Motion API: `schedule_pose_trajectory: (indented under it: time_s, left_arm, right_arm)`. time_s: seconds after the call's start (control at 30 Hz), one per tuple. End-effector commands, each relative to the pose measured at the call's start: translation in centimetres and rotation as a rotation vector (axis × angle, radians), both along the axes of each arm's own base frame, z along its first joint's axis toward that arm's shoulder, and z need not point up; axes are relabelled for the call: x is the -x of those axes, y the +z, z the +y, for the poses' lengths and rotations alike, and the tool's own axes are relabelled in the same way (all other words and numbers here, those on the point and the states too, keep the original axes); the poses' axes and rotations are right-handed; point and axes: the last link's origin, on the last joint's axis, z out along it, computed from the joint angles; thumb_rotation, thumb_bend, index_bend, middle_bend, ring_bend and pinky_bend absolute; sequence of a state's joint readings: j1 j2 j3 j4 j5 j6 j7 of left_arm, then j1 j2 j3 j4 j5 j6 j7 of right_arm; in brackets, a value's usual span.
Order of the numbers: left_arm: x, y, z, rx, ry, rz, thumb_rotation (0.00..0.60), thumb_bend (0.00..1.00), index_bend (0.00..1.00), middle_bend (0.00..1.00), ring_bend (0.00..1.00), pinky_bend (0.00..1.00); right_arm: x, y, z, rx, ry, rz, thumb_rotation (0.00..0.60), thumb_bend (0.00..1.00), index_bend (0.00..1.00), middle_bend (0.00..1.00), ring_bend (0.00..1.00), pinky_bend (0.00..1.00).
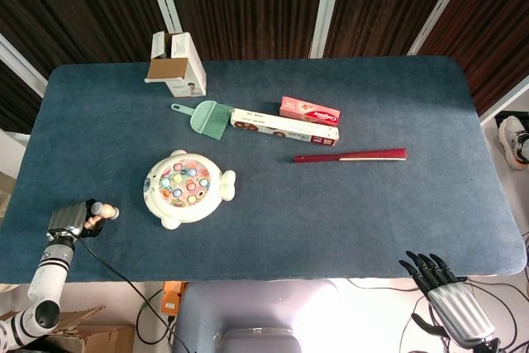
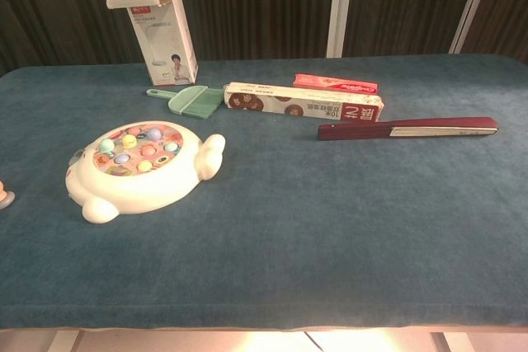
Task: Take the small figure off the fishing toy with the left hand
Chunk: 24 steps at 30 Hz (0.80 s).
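Observation:
The fishing toy (image 1: 187, 188), a white fish-shaped base with several coloured pieces on top, lies left of the table's middle; the chest view shows the fishing toy (image 2: 139, 168) too. The small figure (image 1: 104, 212), orange with a grey base, stands on the cloth near the left front edge, well clear of the toy. In the chest view the small figure (image 2: 3, 194) shows only at the frame's left edge. My left hand (image 1: 80, 221) sits right against the figure; whether its fingers hold it is hidden. My right hand (image 1: 445, 295) hovers at the front edge, fingers spread, empty.
An open white carton (image 1: 176, 64) stands at the back left. A green dustpan brush (image 1: 205, 116), a long biscuit box (image 1: 283, 126), a red toothpaste box (image 1: 310, 109) and a closed dark red fan (image 1: 350, 155) lie across the middle. A cable trails from my left wrist.

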State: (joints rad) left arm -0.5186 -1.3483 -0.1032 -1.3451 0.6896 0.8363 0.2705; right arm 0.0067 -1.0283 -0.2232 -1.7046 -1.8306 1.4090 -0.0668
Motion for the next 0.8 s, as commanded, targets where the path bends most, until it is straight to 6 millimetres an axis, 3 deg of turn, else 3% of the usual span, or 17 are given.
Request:
schedule_pose_trajectory:
  time_s: [0.03, 0.4, 0.8]
  left_arm:
    - [0.04, 0.02, 0.03, 0.003, -0.001, 0.001, 0.600, 0.07, 0.41, 0.49, 0.40, 0.48]
    - [0.20, 0.12, -0.08, 0.037, 0.002, 0.001, 0.600, 0.04, 0.31, 0.39, 0.32, 0.42]
    - [0.06, 0.29, 0.07, 0.026, 0.000, -0.016, 0.600, 0.03, 0.29, 0.39, 0.31, 0.41]
  right_arm:
    - [0.00, 0.00, 0.01, 0.000, 0.000, 0.000, 0.600, 0.18, 0.00, 0.00, 0.00, 0.01]
    - [0.00, 0.01, 0.03, 0.001, -0.001, 0.000, 0.600, 0.18, 0.00, 0.00, 0.00, 0.01]
    - [-0.02, -0.02, 0.02, 0.000, -0.001, 0.001, 0.600, 0.18, 0.00, 0.00, 0.00, 0.01]
